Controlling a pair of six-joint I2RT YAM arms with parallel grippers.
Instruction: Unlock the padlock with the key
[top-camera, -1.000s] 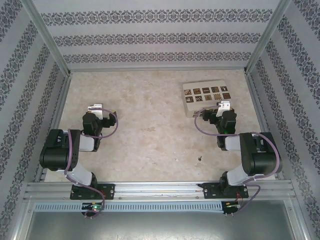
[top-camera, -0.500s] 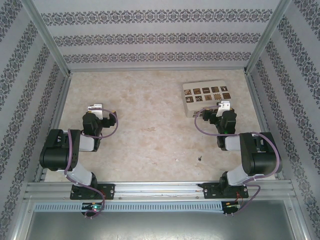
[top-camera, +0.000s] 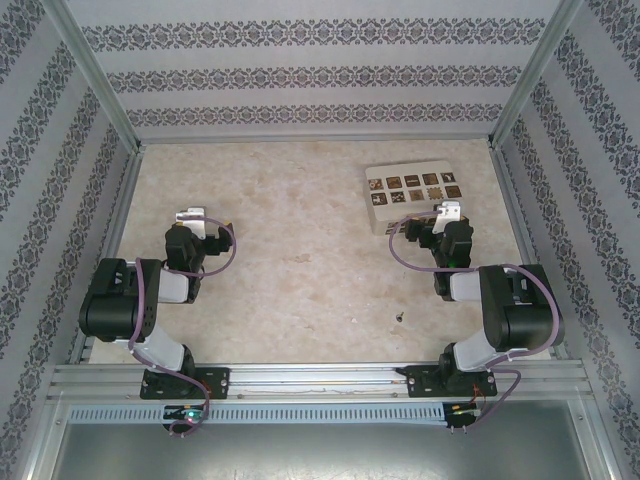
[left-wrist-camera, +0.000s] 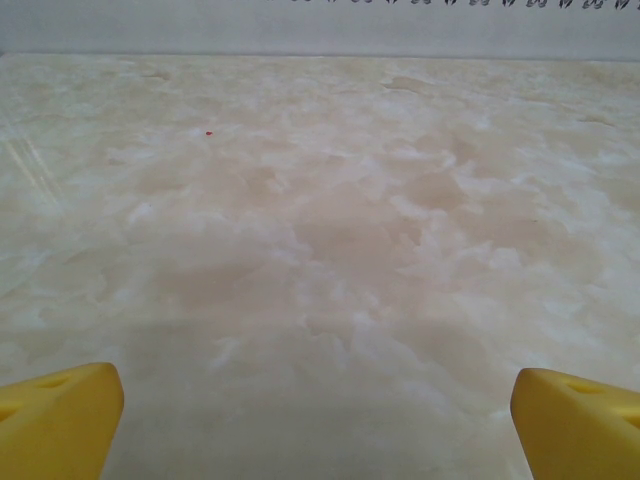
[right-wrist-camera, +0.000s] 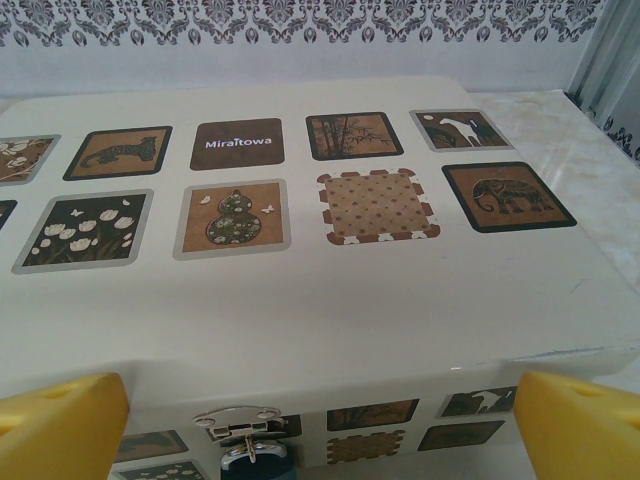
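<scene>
No change lately: left end effector (left-wrist-camera: 320, 425), right end effector (right-wrist-camera: 320, 425) both spread wide, empty; key (top-camera: 399, 318) untouched on bench (top-camera: 300, 230), padlock (right-wrist-camera: 255, 463) at box (right-wrist-camera: 300, 310) latch. Unlocking not begun.

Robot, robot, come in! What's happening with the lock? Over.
Left fingers open, empty. Right fingers open, empty, facing padlock on the box latch. Key lies on the table, not picked up. Nothing blocking.

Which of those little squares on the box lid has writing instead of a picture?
The dark brown Miraitowa square, back row, between the big-cat square and the bamboo square.
</scene>
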